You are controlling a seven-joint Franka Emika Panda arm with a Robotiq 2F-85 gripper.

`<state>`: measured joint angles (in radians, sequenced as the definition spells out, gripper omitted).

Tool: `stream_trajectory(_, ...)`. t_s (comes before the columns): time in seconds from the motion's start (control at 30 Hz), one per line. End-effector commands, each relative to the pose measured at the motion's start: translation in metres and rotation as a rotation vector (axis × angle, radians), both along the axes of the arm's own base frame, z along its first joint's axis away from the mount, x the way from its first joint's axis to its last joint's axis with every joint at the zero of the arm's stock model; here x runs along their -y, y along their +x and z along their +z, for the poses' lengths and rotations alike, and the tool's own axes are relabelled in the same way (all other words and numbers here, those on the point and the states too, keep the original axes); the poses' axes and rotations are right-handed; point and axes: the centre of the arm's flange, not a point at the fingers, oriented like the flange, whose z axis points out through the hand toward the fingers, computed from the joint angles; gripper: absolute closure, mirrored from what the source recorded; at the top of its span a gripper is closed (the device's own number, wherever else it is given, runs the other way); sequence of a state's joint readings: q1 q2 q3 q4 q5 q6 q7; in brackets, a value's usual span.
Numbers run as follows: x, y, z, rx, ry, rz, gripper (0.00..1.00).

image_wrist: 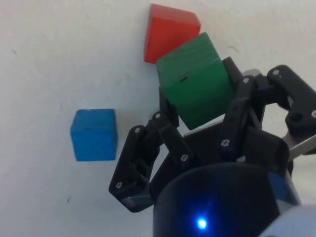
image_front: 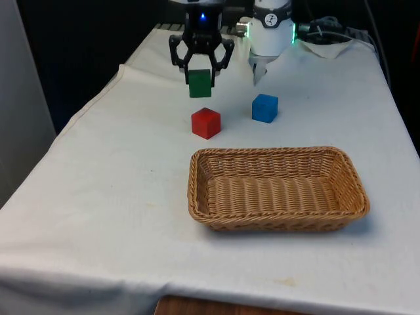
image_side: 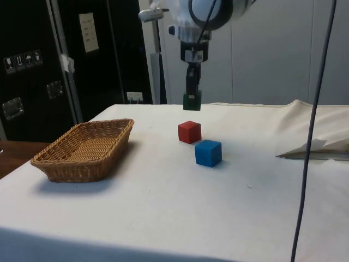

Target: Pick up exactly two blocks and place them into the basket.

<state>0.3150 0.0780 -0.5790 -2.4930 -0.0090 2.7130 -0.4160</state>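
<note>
Tool (image_front: 200, 73) clamped on the green block (image_front: 200, 84), held clear above the table (image_front: 98, 197) at the far end; red block (image_front: 206, 123) sits just in front of it, blue block (image_front: 265, 108) to the front view's right, both on the cloth. Wicker basket (image_front: 197, 190) nearer the camera holds nothing yet. Judged step: carrying the first block; next move calls for travel over the red block to above the basket, then release.

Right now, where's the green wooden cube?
The green wooden cube is held in the black two-finger gripper, lifted off the white cloth. In the front view it hangs just behind the red cube, left of the blue cube, beyond the wicker basket.
</note>
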Motion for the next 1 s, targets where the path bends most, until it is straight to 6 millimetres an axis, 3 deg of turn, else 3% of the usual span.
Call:
stream_trajectory(0.0, -0.001, 0.002, 0.001, -0.004, -0.008, -0.006, 0.95)
stream_trajectory(0.97, -0.052, 0.032, 0.055, 0.01, 0.055, -0.044, 0.95)
